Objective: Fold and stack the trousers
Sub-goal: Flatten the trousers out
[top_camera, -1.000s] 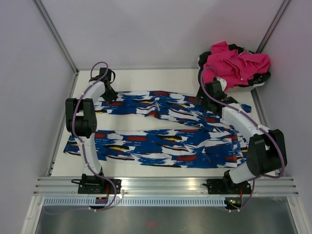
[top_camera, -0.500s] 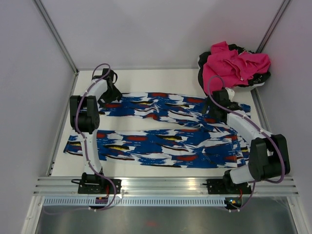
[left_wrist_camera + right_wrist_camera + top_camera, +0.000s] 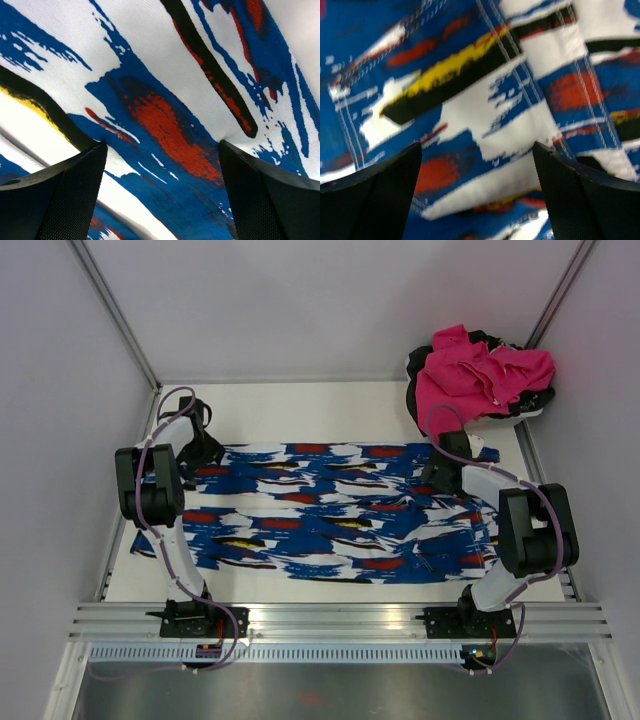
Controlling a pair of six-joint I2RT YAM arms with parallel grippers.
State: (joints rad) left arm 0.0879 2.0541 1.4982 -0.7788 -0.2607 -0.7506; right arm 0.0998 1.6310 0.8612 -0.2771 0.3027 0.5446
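Finding: the trousers (image 3: 330, 510) lie spread lengthwise across the middle of the surface (image 3: 300, 405). The two legs run side by side from the left edge to the waist at the right edge, and no fold has yet been made. The left hand (image 3: 162, 150) hangs over the far leg near the far-left corner, jaws wide, with only flat cloth showing between them. The right hand (image 3: 476, 150) hangs over the stitched waist area toward the far-right corner, equally wide and holding nothing. Risks, as judged:

1. Neither hand has a grip. A shallow pinch on this soft cloth could take one layer only, or slip free in mid-lift.
2. If the two hands grasp at unmatched points, the fold will lie skewed.
3. Ripples visible near the crotch would be trapped under a fold.
4. The near leg's hem lies at the left edge of the surface, so a drag toward that side could pull it over.
5. The pink garment (image 3: 480, 375) heaped at the far-right corner sits near the right arm. A wide swing there could snag it.
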